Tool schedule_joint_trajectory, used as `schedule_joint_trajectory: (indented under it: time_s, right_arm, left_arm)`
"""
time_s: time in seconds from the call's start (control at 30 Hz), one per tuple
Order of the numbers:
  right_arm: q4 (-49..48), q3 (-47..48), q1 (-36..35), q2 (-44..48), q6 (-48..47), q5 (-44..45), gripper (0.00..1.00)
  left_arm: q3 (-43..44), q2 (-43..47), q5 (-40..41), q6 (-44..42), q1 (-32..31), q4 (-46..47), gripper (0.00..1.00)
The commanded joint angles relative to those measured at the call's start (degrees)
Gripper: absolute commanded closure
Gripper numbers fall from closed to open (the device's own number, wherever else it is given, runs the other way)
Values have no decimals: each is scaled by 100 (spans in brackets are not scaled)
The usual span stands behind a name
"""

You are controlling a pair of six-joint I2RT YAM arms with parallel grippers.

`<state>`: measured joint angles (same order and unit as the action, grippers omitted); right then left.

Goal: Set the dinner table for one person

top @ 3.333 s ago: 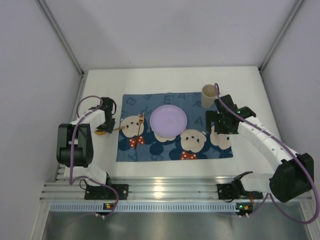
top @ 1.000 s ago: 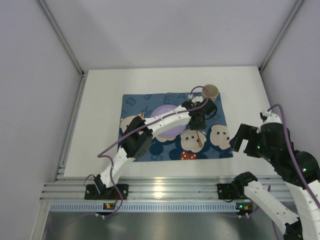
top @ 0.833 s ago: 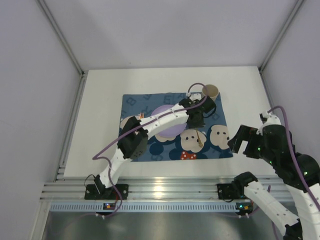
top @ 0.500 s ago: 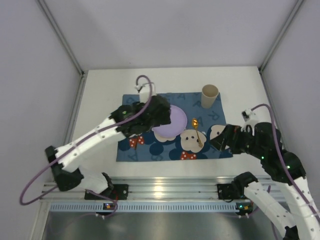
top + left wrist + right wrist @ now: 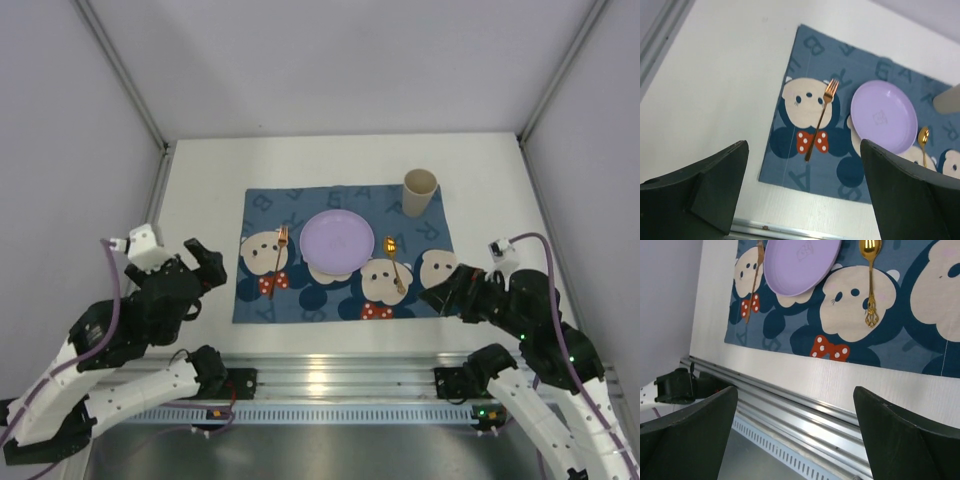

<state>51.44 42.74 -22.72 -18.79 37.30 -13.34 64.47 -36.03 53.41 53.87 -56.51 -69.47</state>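
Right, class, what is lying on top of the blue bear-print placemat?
On the placemat: a purple plate in the middle, a fork to its left, a gold spoon to its right and a beige cup at the far right corner. The print under the plate is covered.

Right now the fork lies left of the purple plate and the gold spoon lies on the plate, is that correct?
Not quite: the spoon lies on the placemat, right of the plate and apart from it, as the top external view shows. The fork is left of the plate, as you said.
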Motion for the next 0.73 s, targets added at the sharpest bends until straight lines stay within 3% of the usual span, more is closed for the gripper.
schedule_joint_trajectory:
  time_s: [0.0,0.2,0.57,0.7]
  right_arm:
    - [313,-73,-22,-2,313,472,0]
    - [815,-161,-22,-73,322,543,0]
    - [894,-161,-22,174,182,438,0]
    - [823,-152,-22,200,-3,314,0]
  left_arm:
    - [-92,219,636,-236,9,22,2]
    - [-92,-272,540,-148,9,-339,1]
    - [-233,-326,214,-420,9,-32,2]
    - [-399,-352,-14,-894,9,424,2]
